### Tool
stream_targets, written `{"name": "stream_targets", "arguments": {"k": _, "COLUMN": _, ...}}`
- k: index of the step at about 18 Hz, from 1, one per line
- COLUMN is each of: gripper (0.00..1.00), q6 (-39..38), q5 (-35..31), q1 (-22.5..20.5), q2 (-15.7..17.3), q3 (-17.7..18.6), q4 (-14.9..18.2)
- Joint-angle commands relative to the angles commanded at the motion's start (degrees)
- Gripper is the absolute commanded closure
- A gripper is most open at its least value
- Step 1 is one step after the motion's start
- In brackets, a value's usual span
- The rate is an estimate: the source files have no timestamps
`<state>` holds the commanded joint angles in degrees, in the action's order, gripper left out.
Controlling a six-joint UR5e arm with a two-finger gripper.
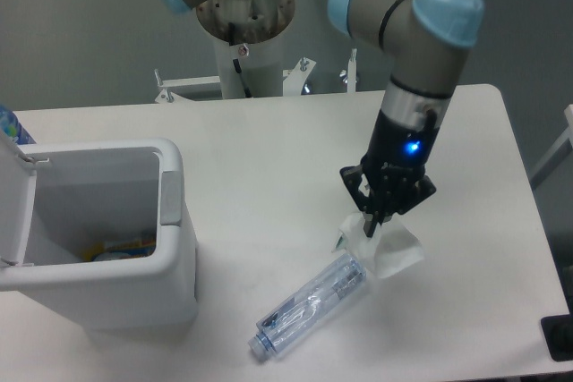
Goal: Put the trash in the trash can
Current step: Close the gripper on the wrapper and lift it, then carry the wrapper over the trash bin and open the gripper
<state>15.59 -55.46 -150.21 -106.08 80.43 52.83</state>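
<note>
Jaws pinched on wrapper's top edge | wrapper hangs below: light, limp, slippery | squashed bottle lies below-left, untouched

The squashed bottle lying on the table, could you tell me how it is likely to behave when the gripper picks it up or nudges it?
The squashed bottle is clear thin plastic and looks empty, so probably light. Its crumpled body suggests it may give under the fingers rather than stay stiff. It lies on its side on the table, so a nudge could roll or slide it, though the dents may limit rolling.
</note>
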Motion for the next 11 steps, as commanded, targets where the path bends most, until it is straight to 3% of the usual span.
{"name": "stream_targets", "arguments": {"k": 3, "gripper": 0.93, "q6": -5.2, "q5": 0.0, "q1": 2.1, "q2": 1.9, "q3": -2.5, "q4": -0.3}}
{"name": "stream_targets", "arguments": {"k": 11, "gripper": 0.93, "q6": -12.2, "q5": -0.6, "q1": 9.7, "q2": 8.5, "q3": -0.7, "q4": -0.1}}
